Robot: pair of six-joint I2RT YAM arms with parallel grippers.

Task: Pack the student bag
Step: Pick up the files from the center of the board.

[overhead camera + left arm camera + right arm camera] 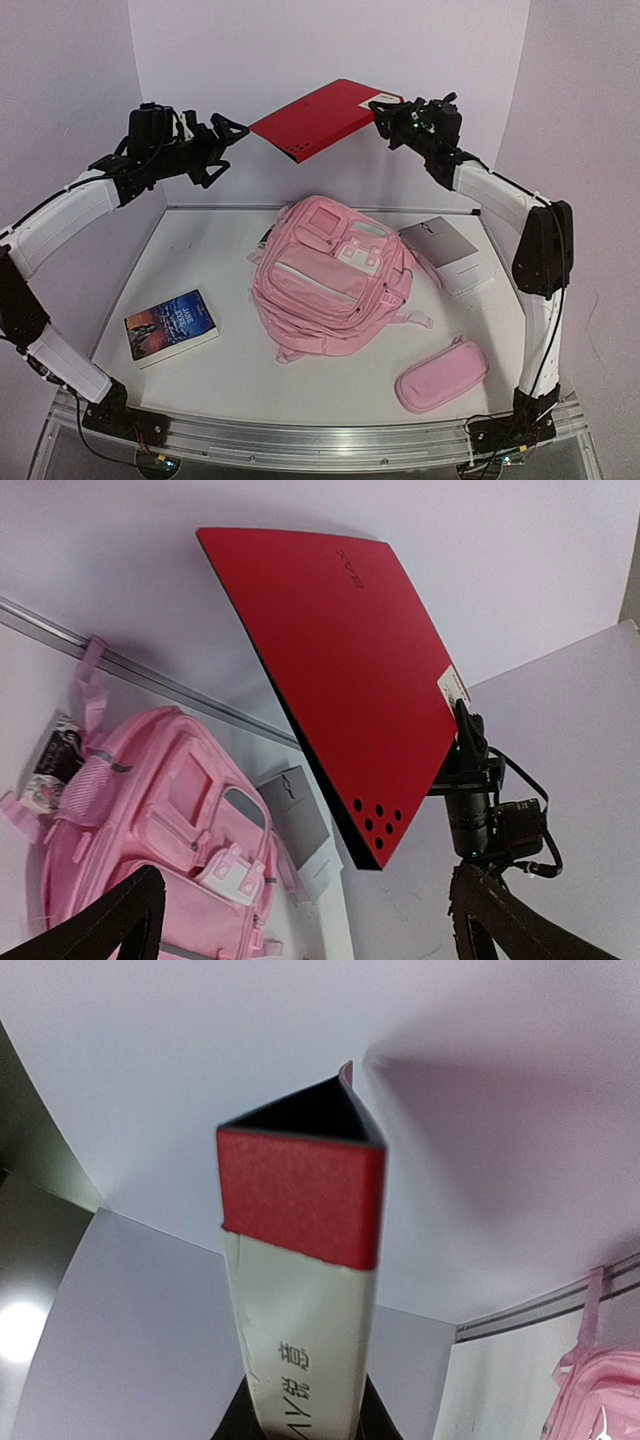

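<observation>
R claw (384, 108) w/ red folder (318, 120), high above student bag (330, 282)

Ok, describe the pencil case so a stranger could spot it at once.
Start at the big pink backpack in the middle of the white table. Nearer the arms and to its right, close to the right arm's base, lies the pencil case. It is pink too, but small, oblong and without straps.
</observation>
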